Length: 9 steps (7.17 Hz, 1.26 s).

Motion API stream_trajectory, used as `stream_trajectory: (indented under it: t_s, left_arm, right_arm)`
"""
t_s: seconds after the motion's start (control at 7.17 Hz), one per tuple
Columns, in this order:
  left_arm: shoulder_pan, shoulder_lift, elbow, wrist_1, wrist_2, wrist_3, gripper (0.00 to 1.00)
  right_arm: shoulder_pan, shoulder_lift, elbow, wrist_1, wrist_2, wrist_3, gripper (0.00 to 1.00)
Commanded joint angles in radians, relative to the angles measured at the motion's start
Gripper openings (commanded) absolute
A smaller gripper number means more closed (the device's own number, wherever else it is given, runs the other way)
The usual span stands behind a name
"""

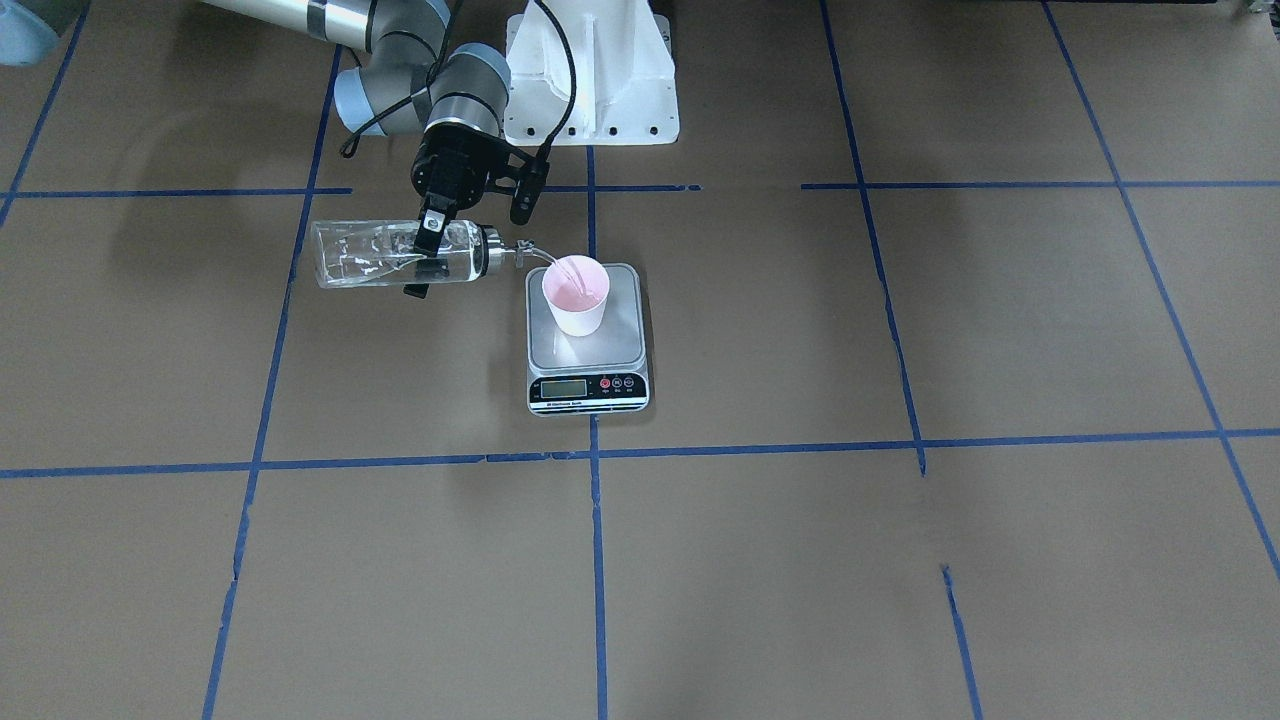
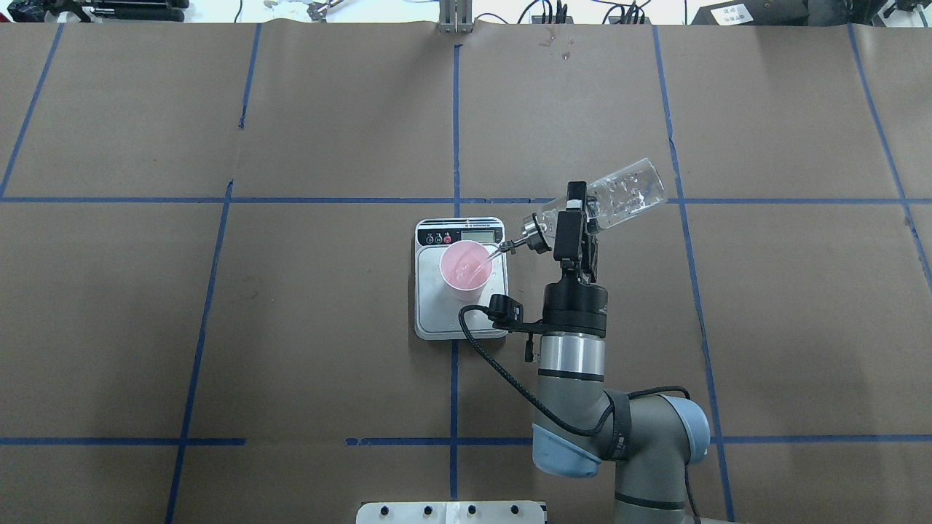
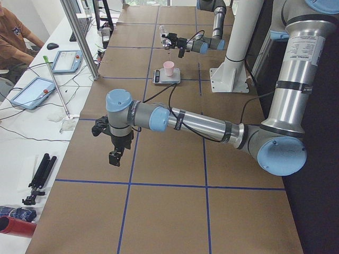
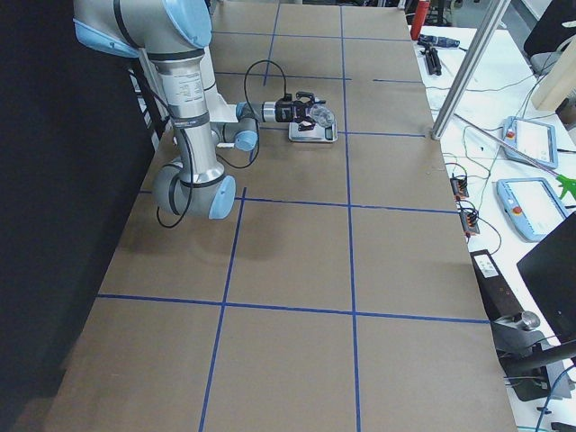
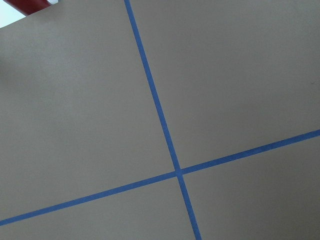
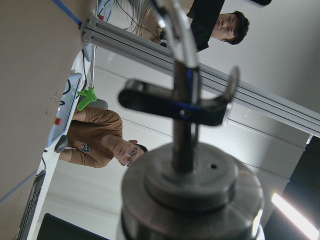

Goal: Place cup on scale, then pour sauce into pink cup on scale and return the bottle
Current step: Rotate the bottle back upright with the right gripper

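Observation:
The pink cup [image 1: 575, 297] [image 2: 466, 271] stands upright on the silver platform of the scale [image 1: 590, 387] [image 2: 444, 320]. My right gripper [image 1: 430, 252] [image 2: 571, 222] is shut on the clear glass bottle [image 1: 365, 255] [image 2: 628, 191], held tipped about level. The bottle's metal spout [image 1: 525, 250] [image 2: 510, 246] is over the cup's rim. Clear sauce [image 1: 455, 265] lies in the bottle and a thin stream runs into the cup. The right wrist view shows the silver cap [image 6: 192, 195] close up. My left gripper [image 3: 114, 156] hangs over bare table far from the scale; it is open.
The white robot base [image 1: 590, 80] stands behind the scale. Blue tape lines [image 5: 160, 115] cross the brown table. A side table with tablets [image 3: 66, 59] and an aluminium post [image 3: 79, 37] runs along the far edge, with operators there.

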<state>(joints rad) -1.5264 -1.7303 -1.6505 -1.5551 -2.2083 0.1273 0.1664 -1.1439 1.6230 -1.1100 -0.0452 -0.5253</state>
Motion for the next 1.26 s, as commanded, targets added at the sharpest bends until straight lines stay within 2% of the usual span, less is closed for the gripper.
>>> stream_trajectory:
  t_s: [0.0,0.42,0.84,1.12]
  left_arm:
    - [0.0,-0.003,-0.002,0.001,-0.001,0.0,1.0]
    - [-0.003,-0.005,-0.008,0.004,-0.001,0.0,1.0]
    - [-0.008,-0.005,-0.011,0.006,-0.001,0.0,1.0]
    - [-0.008,-0.003,-0.011,0.004,-0.001,0.0,1.0]
  right_arm:
    - [-0.001,0.0,-0.003,0.083,0.024,0.008,0.0]
    - [-0.001,-0.002,-0.011,0.163,0.099,0.085,0.0]
    - [-0.001,-0.002,-0.011,0.167,0.155,0.258,0.0]
    - [-0.001,0.0,-0.011,0.167,0.205,0.457,0.0]
